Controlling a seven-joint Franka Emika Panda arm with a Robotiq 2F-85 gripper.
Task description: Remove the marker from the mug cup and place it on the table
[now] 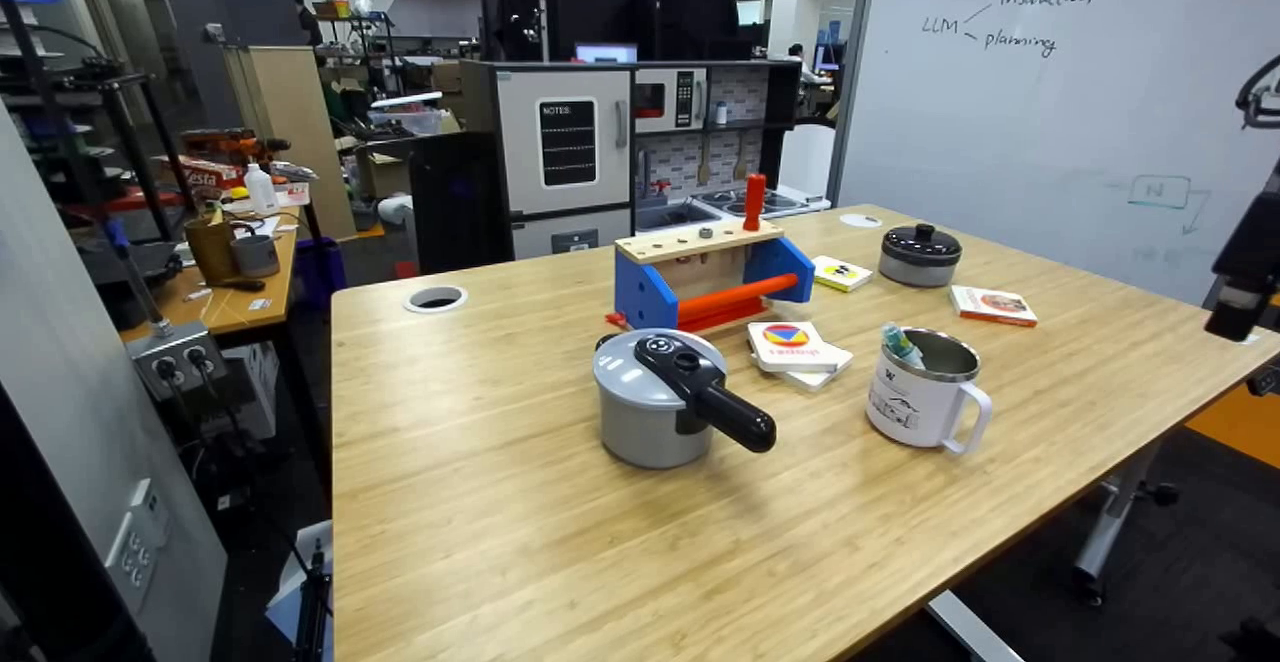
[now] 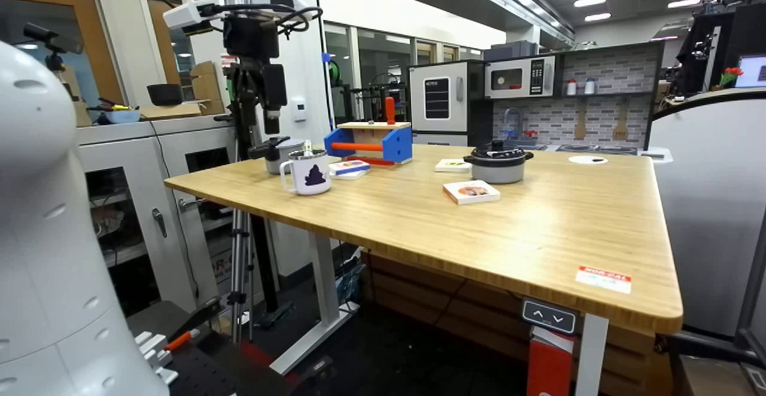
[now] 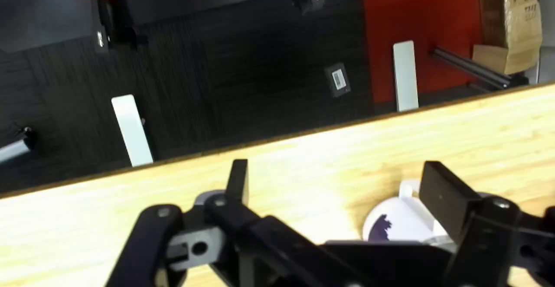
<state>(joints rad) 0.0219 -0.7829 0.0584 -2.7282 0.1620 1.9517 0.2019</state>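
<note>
Wooden counter, and near its robot-side edge the mug props up the leaning marker; fingers spread wide, gripping nothing!

In both exterior views I find open air above the mug cup; bare table separates it from the pot handle. Obstructions: books near it, toolbox past them, marker projecting above the rim.
</note>
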